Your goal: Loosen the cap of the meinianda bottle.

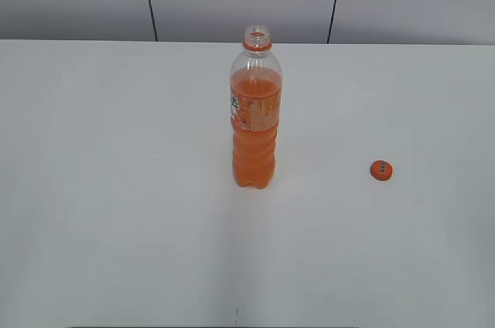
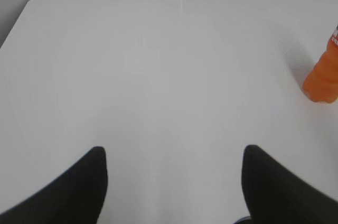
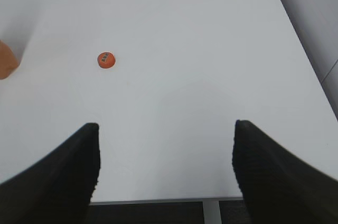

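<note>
Bottle [image 1: 255,111] stood upright mid-surface [image 1: 116,189], mouth uncapped; the cap [image 1: 381,170] lay well to its right, with bare room all round. Label print was unreadable. In the left wrist view, the left hand [image 2: 171,182] was spread, the bottle's base cut off at the right. In the right wrist view, the right hand [image 3: 166,168] was spread near the surface's front edge, the cap's dark print illegible.

Left gripper [image 2: 171,182]: two matte black fingers [image 2: 79,192], smooth, tapered to rounded tips, blurred at the edges. Right gripper [image 3: 165,171]: same black rounded fingers [image 3: 274,176], but fine ribbed or dotted grip texture shows along inner faces. No cables, screws or markings visible.
</note>
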### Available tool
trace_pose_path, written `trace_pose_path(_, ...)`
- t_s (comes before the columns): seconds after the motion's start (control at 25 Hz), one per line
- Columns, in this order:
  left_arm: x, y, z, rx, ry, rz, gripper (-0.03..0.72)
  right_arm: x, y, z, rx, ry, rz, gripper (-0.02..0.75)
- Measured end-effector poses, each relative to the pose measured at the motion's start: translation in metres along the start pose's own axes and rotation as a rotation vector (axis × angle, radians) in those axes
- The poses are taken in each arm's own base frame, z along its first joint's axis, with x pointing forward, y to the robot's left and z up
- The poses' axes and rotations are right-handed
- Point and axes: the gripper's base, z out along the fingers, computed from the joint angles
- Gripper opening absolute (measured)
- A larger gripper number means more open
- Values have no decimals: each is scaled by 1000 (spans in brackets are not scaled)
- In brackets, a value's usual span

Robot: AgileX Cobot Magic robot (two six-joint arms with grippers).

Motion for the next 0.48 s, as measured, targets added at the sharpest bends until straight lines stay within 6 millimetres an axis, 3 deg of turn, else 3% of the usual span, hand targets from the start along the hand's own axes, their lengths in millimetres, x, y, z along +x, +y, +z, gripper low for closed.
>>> trace_pose_path(0.48,0,0,0,0,0,0,488,0,0,0,0,0,0,586)
